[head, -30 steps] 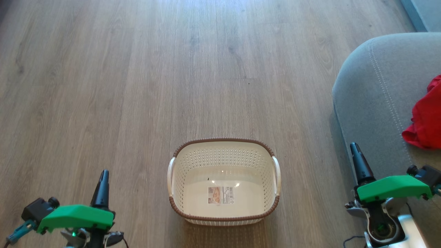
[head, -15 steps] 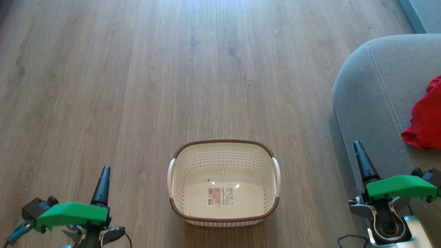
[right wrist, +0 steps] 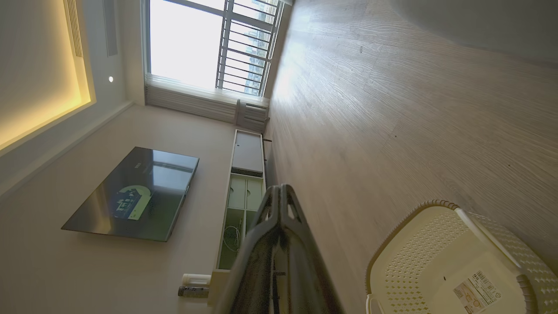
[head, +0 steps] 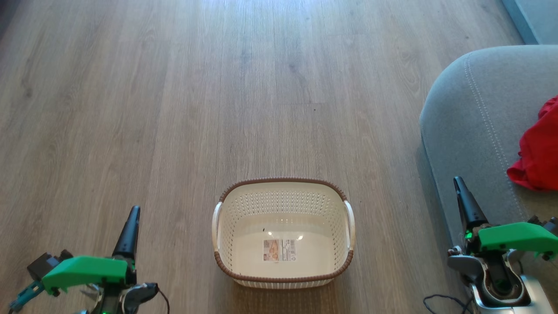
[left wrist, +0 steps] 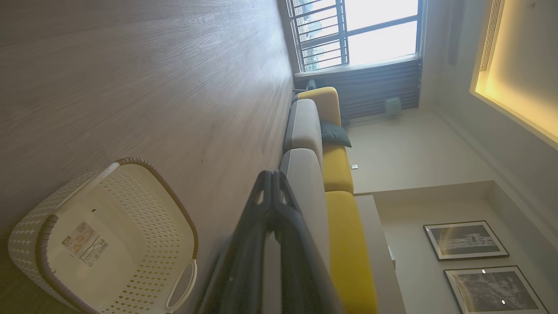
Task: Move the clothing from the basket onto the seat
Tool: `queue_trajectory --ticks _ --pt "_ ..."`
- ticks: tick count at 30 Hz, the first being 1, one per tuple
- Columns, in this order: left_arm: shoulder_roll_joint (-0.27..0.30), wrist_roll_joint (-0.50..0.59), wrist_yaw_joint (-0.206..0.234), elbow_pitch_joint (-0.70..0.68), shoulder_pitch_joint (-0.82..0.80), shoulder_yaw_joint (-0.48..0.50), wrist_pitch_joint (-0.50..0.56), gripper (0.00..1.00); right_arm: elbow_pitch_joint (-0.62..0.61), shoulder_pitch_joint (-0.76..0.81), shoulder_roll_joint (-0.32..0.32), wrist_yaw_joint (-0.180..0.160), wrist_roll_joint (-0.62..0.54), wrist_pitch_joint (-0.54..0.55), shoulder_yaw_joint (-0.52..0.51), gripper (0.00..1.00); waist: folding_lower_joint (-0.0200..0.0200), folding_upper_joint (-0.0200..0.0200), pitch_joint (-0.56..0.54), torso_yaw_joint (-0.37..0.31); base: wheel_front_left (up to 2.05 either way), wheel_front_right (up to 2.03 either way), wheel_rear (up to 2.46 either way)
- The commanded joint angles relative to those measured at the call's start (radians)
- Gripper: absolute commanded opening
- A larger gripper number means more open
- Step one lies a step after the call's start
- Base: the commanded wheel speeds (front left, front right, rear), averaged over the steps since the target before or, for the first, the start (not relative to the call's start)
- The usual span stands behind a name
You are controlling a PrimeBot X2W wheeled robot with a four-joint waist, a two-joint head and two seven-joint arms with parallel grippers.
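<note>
Wood-grain floor [head: 261, 87] spreads across the whole scene, and the basket [head: 283, 179] stands upright on it.

Well to the left of the basket, the left gripper [head: 133, 213] hangs above bare floor, pointing away from the robot. Its wrist view shows the two dark fingers [left wrist: 261, 226] pressed together to the tip, with nothing between them.

The basket itself is empty. Its perforated walls and pale bottom are fully exposed. The only thing on its bottom is the label [head: 279, 249], along with a tiny dark speck too small to identify. No red fabric hangs over the rim or the handles.

Well to the right of the basket, the right gripper [head: 460, 187] hovers just over the near edge of the seat [head: 471, 122]. Its wrist view shows the fingers [right wrist: 279, 244] likewise closed on each other and holding nothing.

Farther right of the basket again, the clothing [head: 538, 152] lies bunched on the seat, right up to its stitched edge. The picture border cuts it off, so I cannot tell how much fabric there is or whether it is one garment or several.

Judging from this, the transfer looks finished. The basket has nothing left in it, the red fabric rests on the cushion, and both grippers are empty and away from the basket and the fabric. Nothing on the floor around the basket suggests a dropped piece. At most, what could be left is confirming that the hidden part of the pile sits securely on the seat, which these views cannot settle.
</note>
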Motion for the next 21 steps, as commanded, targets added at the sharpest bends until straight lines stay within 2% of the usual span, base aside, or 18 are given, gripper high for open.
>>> queue_trajectory --ticks 1,17,21 --pt "0.013 -0.035 -0.008 -0.036 -0.056 0.034 0.012 0.00 -0.044 -0.009 0.004 0.000 0.034 0.013 0.010 0.00 0.0000 -0.0001 -0.001 0.000 0.00 0.00 0.00" --pt "0.015 -0.220 -0.019 -0.040 -0.065 0.040 0.058 0.00 -0.064 -0.001 0.014 0.000 0.207 0.060 -0.024 0.00 0.0000 -0.0001 -0.008 0.000 0.00 0.00 0.00" --pt "0.015 -0.226 -0.019 -0.040 -0.065 0.040 0.060 0.00 -0.065 -0.001 0.014 0.000 0.212 0.061 -0.025 0.00 0.0000 -0.0001 -0.008 0.000 0.00 0.00 0.00"
